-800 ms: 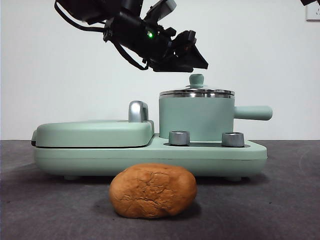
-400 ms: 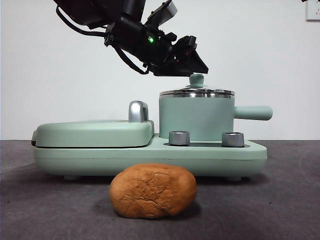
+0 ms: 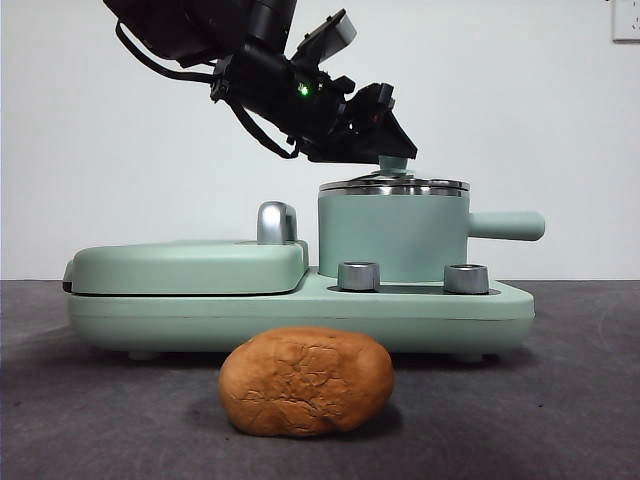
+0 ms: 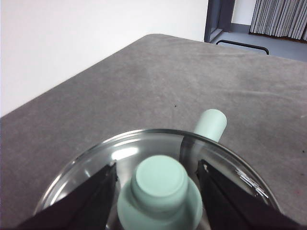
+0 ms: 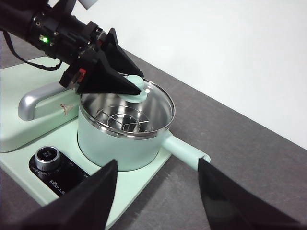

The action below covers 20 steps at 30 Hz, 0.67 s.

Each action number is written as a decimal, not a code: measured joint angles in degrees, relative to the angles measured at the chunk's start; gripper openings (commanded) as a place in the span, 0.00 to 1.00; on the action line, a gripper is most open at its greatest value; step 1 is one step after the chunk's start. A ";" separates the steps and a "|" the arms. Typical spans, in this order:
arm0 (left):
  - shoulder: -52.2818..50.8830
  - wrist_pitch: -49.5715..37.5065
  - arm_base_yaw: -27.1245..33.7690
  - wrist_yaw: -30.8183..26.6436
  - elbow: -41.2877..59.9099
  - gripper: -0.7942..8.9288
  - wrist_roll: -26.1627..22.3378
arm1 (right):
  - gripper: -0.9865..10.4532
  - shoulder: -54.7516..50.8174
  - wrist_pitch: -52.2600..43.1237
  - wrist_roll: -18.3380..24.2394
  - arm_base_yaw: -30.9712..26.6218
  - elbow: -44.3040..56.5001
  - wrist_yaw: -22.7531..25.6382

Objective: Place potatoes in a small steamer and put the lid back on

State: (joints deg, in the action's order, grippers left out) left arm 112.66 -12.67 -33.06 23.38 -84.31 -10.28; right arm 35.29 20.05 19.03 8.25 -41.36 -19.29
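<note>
Your left gripper sits over the steamer with its jaws spread to either side of the lid's knob, not yet closed on it. That straddle is deliberate: the knob is the only graspable part of the lid, and taking it from above lets you lift the glass straight off the steel rim. In the front view the arm comes down at a slant from the upper left, its tip level with the knob.

The lid rests flat on the steamer, so the pot is closed and nothing can go in until it comes off. Through the glass the right wrist view shows a wire rack inside. The steamer stands on its mint-green cooker base, handle pointing away from the griddle cover.

The bread roll lies on the surface in front of the base, well apart from the pot and untouched.

Your right gripper waits off to the handle side, jaws part open and empty, looking down on the pot, probably held back to leave the left arm room.

Close squarely on the knob before lifting; an off-centre pinch may tip the lid
</note>
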 measured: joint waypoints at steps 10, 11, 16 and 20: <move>0.55 0.00 0.00 0.09 0.00 0.09 -0.02 | 0.32 0.00 0.00 -1.25 0.00 0.00 0.00; 0.55 -0.04 0.00 0.09 -0.02 0.09 -0.17 | 0.32 0.00 0.00 -1.29 0.00 0.00 0.00; 0.55 -0.04 0.04 0.09 -0.02 0.10 -0.26 | 0.32 0.00 0.00 -1.31 0.00 0.00 0.00; 0.55 0.04 0.04 0.11 -0.17 0.10 -0.28 | 0.32 0.00 0.00 -1.31 0.00 0.00 0.00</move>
State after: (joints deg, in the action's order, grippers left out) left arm 113.21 -12.62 -33.01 23.49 -84.49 -10.57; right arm 35.29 20.05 17.72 8.25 -41.36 -19.29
